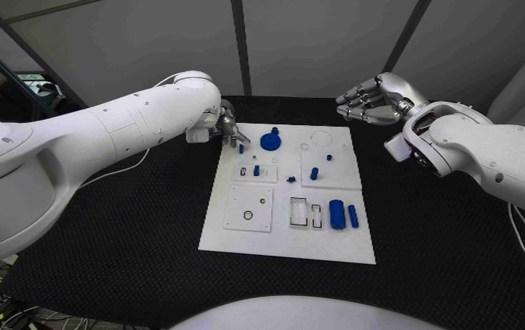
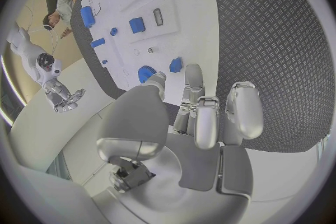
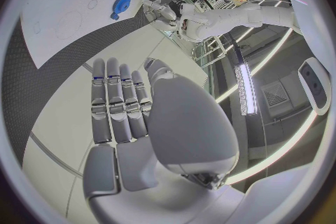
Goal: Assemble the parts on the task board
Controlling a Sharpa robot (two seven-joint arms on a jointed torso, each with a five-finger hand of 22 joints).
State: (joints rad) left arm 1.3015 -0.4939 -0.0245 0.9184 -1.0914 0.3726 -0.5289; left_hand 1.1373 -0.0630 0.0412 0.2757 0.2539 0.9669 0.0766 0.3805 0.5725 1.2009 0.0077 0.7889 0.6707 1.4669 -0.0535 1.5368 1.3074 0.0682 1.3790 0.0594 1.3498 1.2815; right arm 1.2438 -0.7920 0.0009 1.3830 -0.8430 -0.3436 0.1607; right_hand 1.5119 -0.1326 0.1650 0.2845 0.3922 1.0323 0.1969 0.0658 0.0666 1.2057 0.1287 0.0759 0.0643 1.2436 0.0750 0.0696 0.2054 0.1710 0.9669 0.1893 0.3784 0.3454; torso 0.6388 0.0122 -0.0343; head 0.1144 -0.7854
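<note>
The white task board (image 1: 287, 233) lies in the middle of the black table. Blue parts stand on it: a gear (image 1: 271, 143) at the far end, small pegs (image 1: 314, 172) mid-board, and a thick cylinder (image 1: 337, 214) by a thinner one on the near right. My left hand (image 1: 227, 129) hovers at the board's far left corner, holding nothing, just above a small blue peg (image 1: 240, 147) (image 2: 176, 64). My right hand (image 1: 372, 99) is raised beyond the far right corner, with its fingers (image 3: 119, 101) straight, side by side and holding nothing.
Black textured mat (image 1: 121, 231) surrounds the board on all sides. The board has a square plate with a small ring hole (image 1: 248, 215) on the near left and rectangular slots (image 1: 299, 211) beside the cylinders. Grey wall panels stand behind the table.
</note>
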